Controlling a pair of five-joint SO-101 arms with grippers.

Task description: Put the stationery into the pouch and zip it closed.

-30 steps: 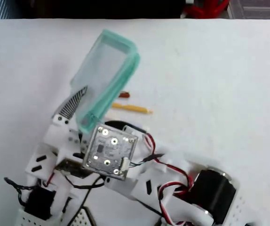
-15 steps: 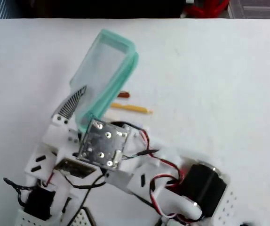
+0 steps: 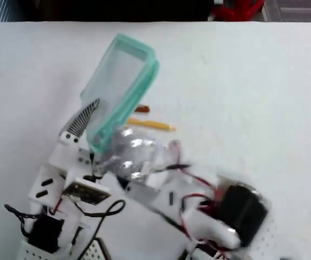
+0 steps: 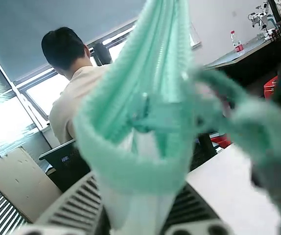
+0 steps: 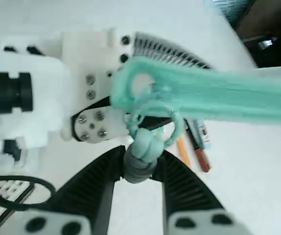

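At the lower left of the high view, your left gripper (image 3: 90,132) is clamped on the near end of the teal pouch (image 3: 120,81). In the left wrist view, the pouch's green edge sits pinched between the jaws. Just right of it, at lower centre, is your right arm. Its wrist view shows the right gripper (image 5: 139,159) with its two black fingers closed against the grey-and-teal zip pull (image 5: 143,147), which hangs from that same end of the pouch.

From there the pouch slants away toward the upper right. Against its right edge a yellow pen (image 3: 151,125) and, just beyond it, a brown pen (image 3: 142,109) lie on the white table (image 3: 253,81), outside the pouch.
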